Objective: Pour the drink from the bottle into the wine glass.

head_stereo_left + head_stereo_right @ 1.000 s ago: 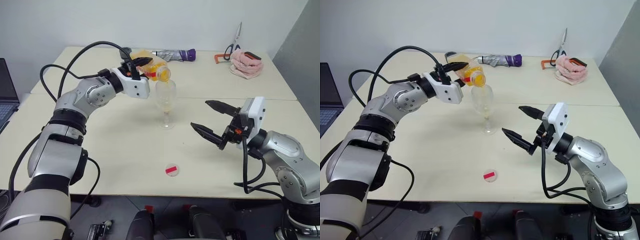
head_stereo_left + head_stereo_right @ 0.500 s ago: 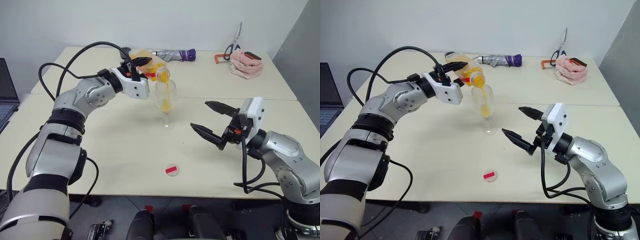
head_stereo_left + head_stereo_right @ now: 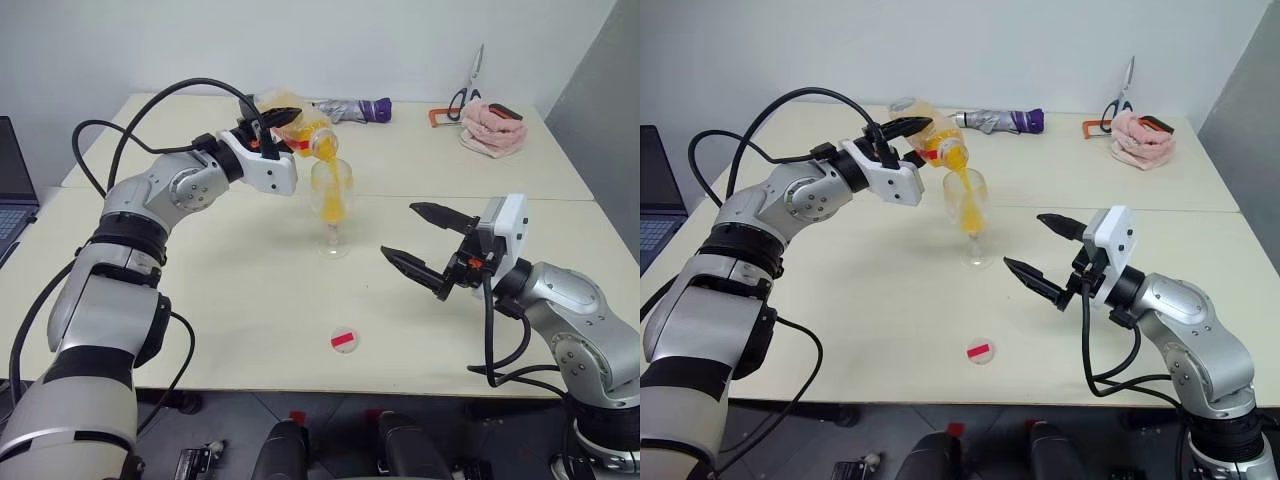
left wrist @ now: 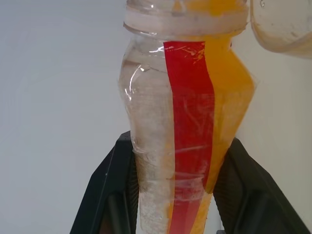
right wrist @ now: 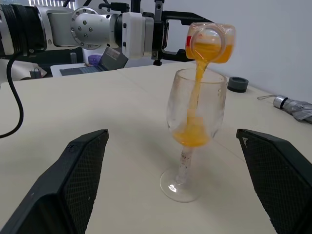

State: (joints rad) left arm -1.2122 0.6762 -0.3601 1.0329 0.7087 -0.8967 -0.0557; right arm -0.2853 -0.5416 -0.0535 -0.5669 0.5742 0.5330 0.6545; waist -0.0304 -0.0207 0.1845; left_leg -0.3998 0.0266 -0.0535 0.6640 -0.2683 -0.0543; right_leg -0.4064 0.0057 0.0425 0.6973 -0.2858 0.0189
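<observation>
From the head views, the bottle is seen clamped in the left gripper and tipped with its open mouth over the rim of the wine glass, which stands upright on the table near its middle. The drink is seen running in an orange stream into the bowl. The right gripper is held to the right of the glass, apart from it, its fingers spread wide and empty. A small white-and-red cap lies on the near part of the table. At the far edge a folded umbrella, scissors and a pink cloth are seen.

In the left wrist view, the bottle is gripped between two black fingers, the red strip facing the camera.

In the right wrist view, the glass is framed between the parted fingers, orange liquid gathered low in its bowl.
</observation>
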